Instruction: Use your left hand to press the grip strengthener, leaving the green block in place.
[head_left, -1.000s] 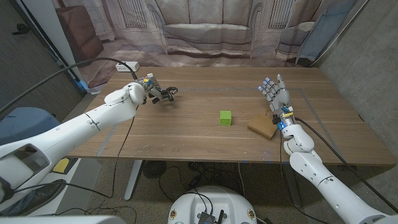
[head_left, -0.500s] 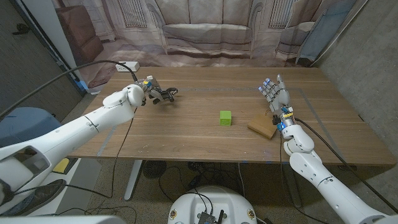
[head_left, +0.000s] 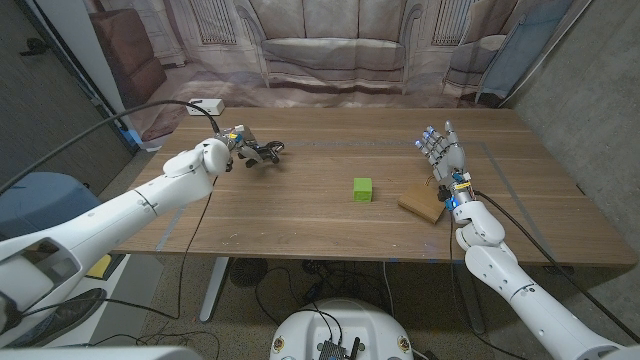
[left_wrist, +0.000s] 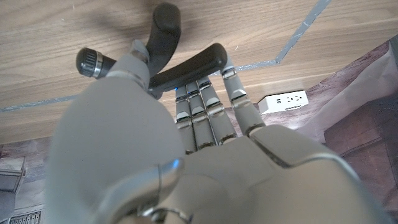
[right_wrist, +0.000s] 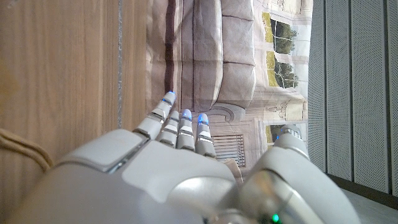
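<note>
The black grip strengthener (head_left: 266, 152) is held just above the table's (head_left: 300, 215) far left, with the left hand (head_left: 232, 146) wrapping its fingers (left_wrist: 200, 102) around one handle. The green block (head_left: 363, 189) is lying mid-table, well apart. The right hand (head_left: 441, 150) is standing upright, fingers spread, holding nothing, beside a wooden board (head_left: 423, 204).

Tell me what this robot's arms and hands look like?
Both arms have smooth, rounded white shells. The left hand and right hand are pale grey, with slim segmented fingers tipped in blue. A black cable runs along the left arm, and another trails from the right one. Small blue and yellow parts sit at the right wrist.
</note>
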